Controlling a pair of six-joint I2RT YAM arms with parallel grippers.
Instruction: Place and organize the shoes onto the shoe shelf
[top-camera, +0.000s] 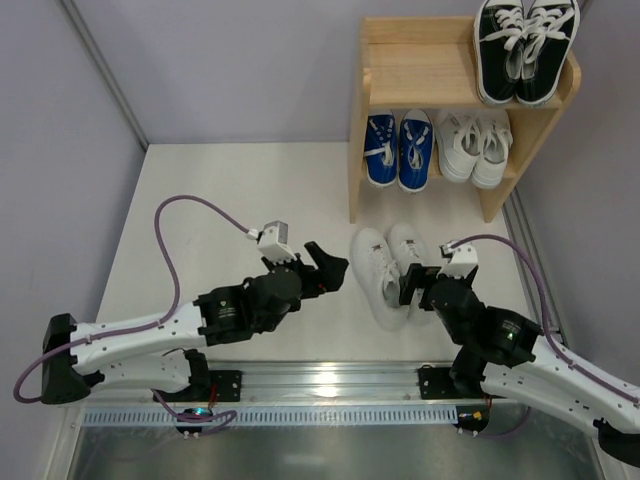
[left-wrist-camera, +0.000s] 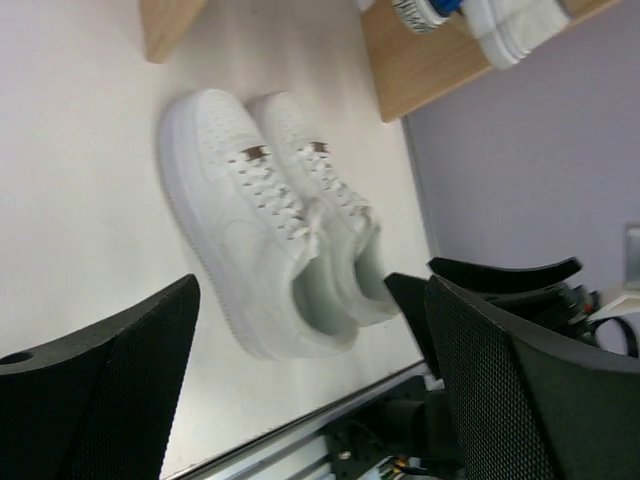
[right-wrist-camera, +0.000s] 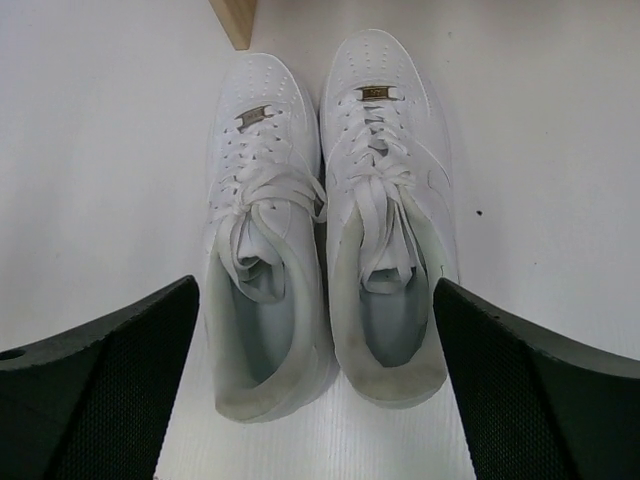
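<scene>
Left gripper (top-camera: 328, 268) is well above the table just left of the white pair (top-camera: 375, 262), fingers spread wide with nothing between them, and its wrist view looks along the shoes' sides. It is moving fast beside the pair, ready to steady or push it from that side. The white pair sits on the table (top-camera: 220, 200), not on the shelf (top-camera: 357, 150). The two shoes touch side by side, toes toward the shelf and heels toward the arms, just in front of the shelf's left panel. That lineup likely lets both go in as one unit. Right gripper (top-camera: 412, 285) is at the heel end, fingers wide apart and bracketing both heels in its wrist view. It grips nothing, and I cannot tell if a pad touches a shoe. It probably stands that wide so it can close on the shoes' adjoining inner sides. On the shelf, the bottom tier (top-camera: 435, 188) is full, with the blue pair (top-camera: 398, 150) on the left and the small white pair (top-camera: 475, 148) on the right, heels out. The top tier (top-camera: 420, 75) has its left half bare and the black pair (top-camera: 525, 50) on the right. That bare left half looks like the only slot left for the white pair.
</scene>
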